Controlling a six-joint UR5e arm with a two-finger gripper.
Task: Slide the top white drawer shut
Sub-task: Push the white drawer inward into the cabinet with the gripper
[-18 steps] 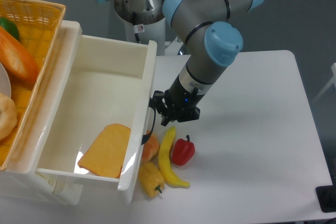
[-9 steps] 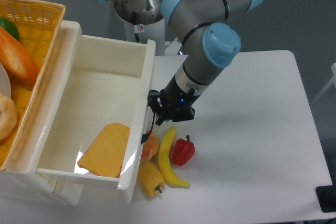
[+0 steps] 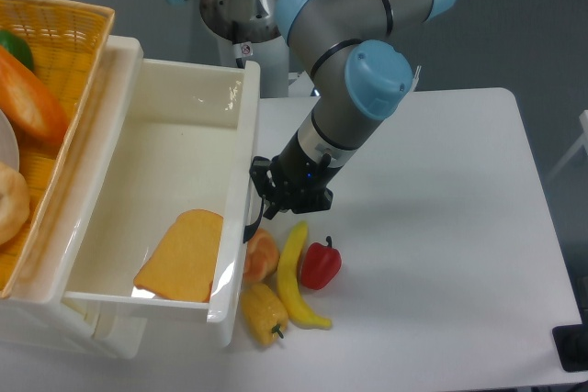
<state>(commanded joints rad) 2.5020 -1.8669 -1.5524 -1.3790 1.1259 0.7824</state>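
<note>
The top white drawer [image 3: 165, 135] stands pulled out from the white cabinet at the left, with an orange cheese-like wedge [image 3: 180, 255] lying inside. Its front panel [image 3: 235, 218] faces right and carries a black arched handle [image 3: 254, 213]. My gripper [image 3: 266, 197] sits right against that handle and front panel, about halfway along it. Its fingers are dark and bunched together against the handle; they are shut.
Toy foods lie on the table by the drawer front: an orange-brown bread roll, a yellow pepper [image 3: 262, 310], a yellow banana [image 3: 296, 274] and a red pepper [image 3: 320, 263]. An orange wicker basket [image 3: 55, 43] with food sits on the cabinet top at the left.
The gripper has moved left, staying against the drawer front, and the drawer has slid a little way left into the cabinet.
</note>
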